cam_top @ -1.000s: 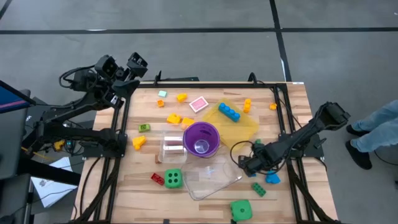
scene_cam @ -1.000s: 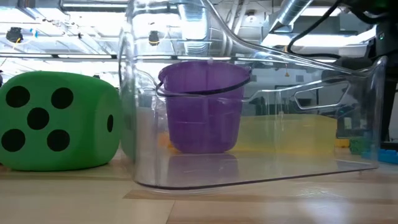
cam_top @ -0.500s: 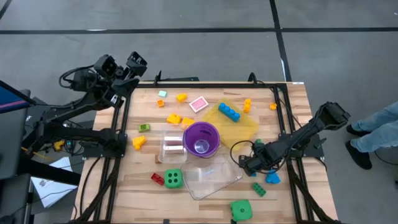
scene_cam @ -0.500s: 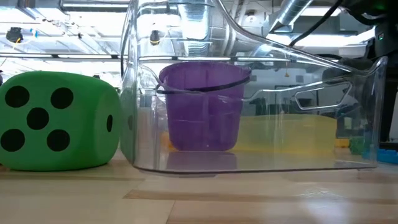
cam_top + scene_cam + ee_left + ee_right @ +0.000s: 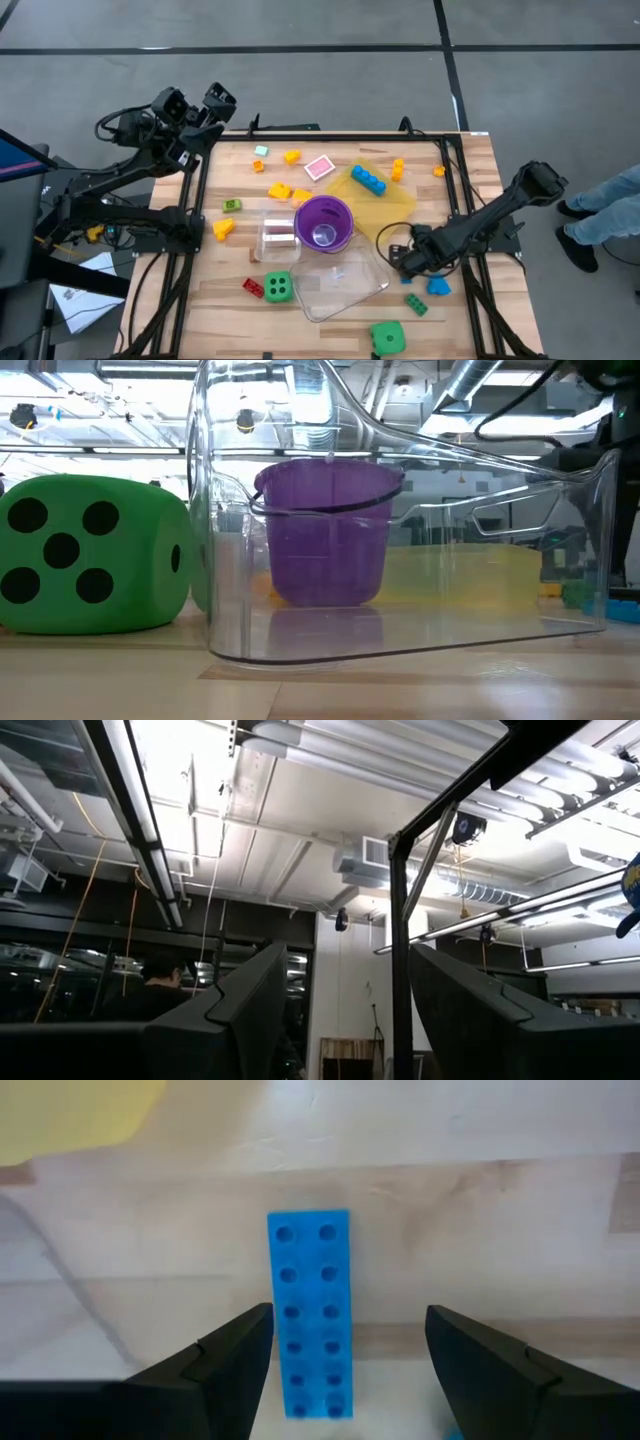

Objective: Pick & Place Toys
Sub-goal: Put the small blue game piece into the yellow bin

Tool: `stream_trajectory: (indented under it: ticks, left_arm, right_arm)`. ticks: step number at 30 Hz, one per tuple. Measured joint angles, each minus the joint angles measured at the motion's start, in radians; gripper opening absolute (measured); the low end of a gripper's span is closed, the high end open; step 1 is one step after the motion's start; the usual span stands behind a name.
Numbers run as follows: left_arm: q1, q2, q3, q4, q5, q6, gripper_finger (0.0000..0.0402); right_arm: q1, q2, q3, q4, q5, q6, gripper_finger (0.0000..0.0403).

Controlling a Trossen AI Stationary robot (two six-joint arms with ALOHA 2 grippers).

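On the right half of the table [image 5: 470, 150], your right arm reaches low toward the clear tub [image 5: 340, 285], and its right gripper [image 5: 348, 1350] hangs with fingers spread apart, empty, straddling the near end of a flat blue brick [image 5: 309, 1315] lying on the wood. The yellow tray [image 5: 385, 200] sits just beyond. Your left gripper [image 5: 348, 1010] is parked off the far left corner, fingers apart, holding nothing, aimed at the ceiling. Risk, in my judgement: the brick lies flat, so closing without descending fully could skid it away, and the nearby tub wall could be nudged.
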Motion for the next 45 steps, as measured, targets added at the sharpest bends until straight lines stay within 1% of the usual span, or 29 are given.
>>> stream_trajectory:
  ticks: [5, 8, 13, 21, 26, 34, 37, 40, 45]
  left_arm:
    - [0.0, 0.0, 0.0, 0.0, -0.007, -0.022, 0.0205]
    - [0.0, 0.0, 0.0, 0.0, -0.009, -0.025, 0.0205]
    - [0.0, 0.0, 0.0, 0.0, -0.024, -0.025, 0.0205]
    - [0.0, 0.0, 0.0, 0.001, -0.027, -0.048, 0.0205]
    - [0.0, 0.0, 0.0, 0.001, -0.031, -0.048, 0.0205]
    - [0.0, 0.0, 0.0, 0.001, -0.039, -0.048, 0.0205]
    - [0.0, 0.0, 0.0, 0.001, -0.042, -0.048, 0.0205]
    - [0.0, 0.0, 0.0, 0.0, -0.047, -0.048, 0.0205]
    - [0.0, 0.0, 0.0, 0.001, -0.053, -0.048, 0.0205]
  right_arm:
    - [-0.007, 0.059, 0.001, 0.078, -0.003, 0.006, 0.0255]
    - [-0.008, 0.078, 0.001, 0.085, -0.004, 0.023, 0.0255]
    - [-0.007, 0.077, -0.014, 0.089, -0.003, 0.034, 0.0255]
    - [-0.007, 0.077, -0.065, 0.185, -0.002, 0.034, 0.0255]
    - [-0.007, 0.077, -0.069, 0.177, -0.008, 0.034, 0.0255]
    - [0.006, 0.077, -0.069, 0.133, -0.057, 0.035, 0.0253]
    - [0.014, 0.077, -0.069, 0.13, -0.06, 0.036, 0.0242]
    - [0.014, 0.076, -0.069, 0.13, -0.06, 0.036, 0.0223]
    - [0.014, 0.076, -0.069, 0.13, -0.06, 0.035, 0.0171]
